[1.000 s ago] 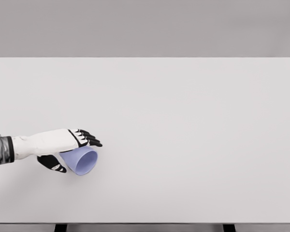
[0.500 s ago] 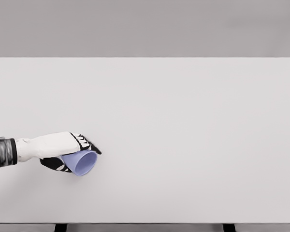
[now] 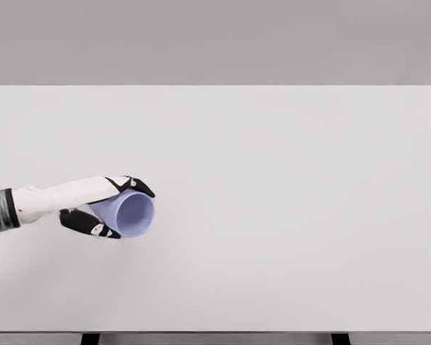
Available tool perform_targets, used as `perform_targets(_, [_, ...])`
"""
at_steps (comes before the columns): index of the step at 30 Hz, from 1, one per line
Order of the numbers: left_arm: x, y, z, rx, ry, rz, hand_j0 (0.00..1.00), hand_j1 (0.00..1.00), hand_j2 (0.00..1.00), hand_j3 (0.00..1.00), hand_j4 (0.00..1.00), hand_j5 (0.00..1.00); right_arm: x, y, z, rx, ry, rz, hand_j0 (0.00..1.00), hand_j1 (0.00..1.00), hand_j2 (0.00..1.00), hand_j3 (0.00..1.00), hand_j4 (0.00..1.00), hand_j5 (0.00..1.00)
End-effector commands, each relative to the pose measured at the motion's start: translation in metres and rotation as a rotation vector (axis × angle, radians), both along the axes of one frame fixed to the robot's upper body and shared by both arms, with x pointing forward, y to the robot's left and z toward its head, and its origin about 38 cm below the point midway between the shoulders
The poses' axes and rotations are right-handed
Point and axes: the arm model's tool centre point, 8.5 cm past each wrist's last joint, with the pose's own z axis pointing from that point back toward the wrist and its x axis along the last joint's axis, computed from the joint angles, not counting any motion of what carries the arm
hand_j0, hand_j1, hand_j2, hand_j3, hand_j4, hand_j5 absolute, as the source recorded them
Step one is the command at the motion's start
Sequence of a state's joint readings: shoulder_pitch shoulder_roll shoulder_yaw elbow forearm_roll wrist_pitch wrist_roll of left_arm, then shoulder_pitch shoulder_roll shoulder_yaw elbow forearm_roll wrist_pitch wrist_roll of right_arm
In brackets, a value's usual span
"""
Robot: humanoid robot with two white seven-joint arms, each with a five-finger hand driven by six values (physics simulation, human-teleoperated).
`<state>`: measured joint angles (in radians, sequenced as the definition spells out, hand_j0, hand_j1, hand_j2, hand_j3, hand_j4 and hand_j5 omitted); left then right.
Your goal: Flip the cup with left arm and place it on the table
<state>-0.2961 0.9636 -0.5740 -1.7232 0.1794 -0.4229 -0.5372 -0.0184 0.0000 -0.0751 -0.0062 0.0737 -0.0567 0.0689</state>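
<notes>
Setting: bare simulated test space, not a furnished room. Evidence: one wide, plain white table point(image 3: 287, 215) filling most of the head view, with dark legs just showing at its front edge; behind it a flat, featureless grey backdrop point(image 3: 215, 39) without walls, windows or fittings; even, shadowless rendered lighting; smooth untextured surfaces throughout. No household, shop or office furnishings appear.

Only one camera is looking here, up on the robot's head. It is looking forward and down at the wide, flat white table point(image 3: 287, 215), far enough back to be showing the table's far edge, right edge and near edge. Behind the table it is seeing a plain grey wall point(image 3: 215, 39). The white robot arm point(image 3: 50, 201) is coming in from the picture's left side.
</notes>
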Motion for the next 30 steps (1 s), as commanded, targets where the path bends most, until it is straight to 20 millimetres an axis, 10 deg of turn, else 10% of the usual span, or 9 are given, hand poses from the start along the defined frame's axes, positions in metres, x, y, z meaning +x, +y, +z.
perform_targets(1, [0.004, 0.005, 0.006, -0.140, 0.085, 0.044, 0.36, 0.36, 0.36, 0.36, 0.36, 0.36, 0.000, 0.000, 0.000, 0.000, 0.000, 0.000, 1.00, 1.00, 1.00, 1.00, 1.00, 1.00])
perform_targets(11, [0.089, -0.017, -0.006, -0.650, 0.480, 0.264, 0.36, 0.36, 0.36, 0.36, 0.36, 0.36, 0.000, 0.000, 0.000, 0.000, 0.000, 0.000, 1.00, 1.00, 1.00, 1.00, 1.00, 1.00])
perform_targets(30, [0.106, -0.049, -0.047, -0.695, 0.696, 0.352, 0.38, 0.38, 0.38, 0.38, 0.38, 0.38, 0.000, 0.000, 0.000, 0.000, 0.000, 0.000, 1.00, 1.00, 1.00, 1.00, 1.00, 1.00])
